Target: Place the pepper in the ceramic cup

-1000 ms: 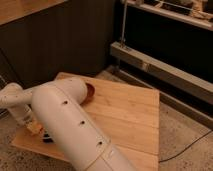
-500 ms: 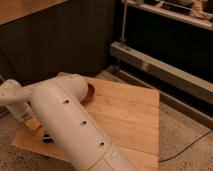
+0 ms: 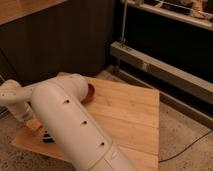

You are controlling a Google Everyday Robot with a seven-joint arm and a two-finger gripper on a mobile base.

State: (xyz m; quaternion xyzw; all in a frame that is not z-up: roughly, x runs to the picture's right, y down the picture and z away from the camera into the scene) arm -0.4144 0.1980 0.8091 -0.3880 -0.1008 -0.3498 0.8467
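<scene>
Arm: white link laid across the frame from 9 o'clock down to 6 o'clock; the left half of the board is blocked by it.
Gripper: located at 8 o'clock, low over the near-left corner of the board. Its orange-tan fingers are seen left of the arm.
Grip state: cannot be told; anything held is masked by the arm.
Pepper: not positively identified. The orange-tan patch seen at 8 o'clock is the gripper's own fingers.
Ceramic cup: not seen, and judged to be hidden behind the arm on the left of the board.
Bowl: reddish-brown, with only its rim showing past the arm at 11 o'clock of the board. Not the target.
Board: bamboo, laid flat on the speckled floor as the work surface.
Cable: trailed on the floor at 4 o'clock, well apart from the work.
Step (judged): low pose suggests a pick or carry near the left edge.
Risk (judged): placement cannot be verified from this view.
</scene>
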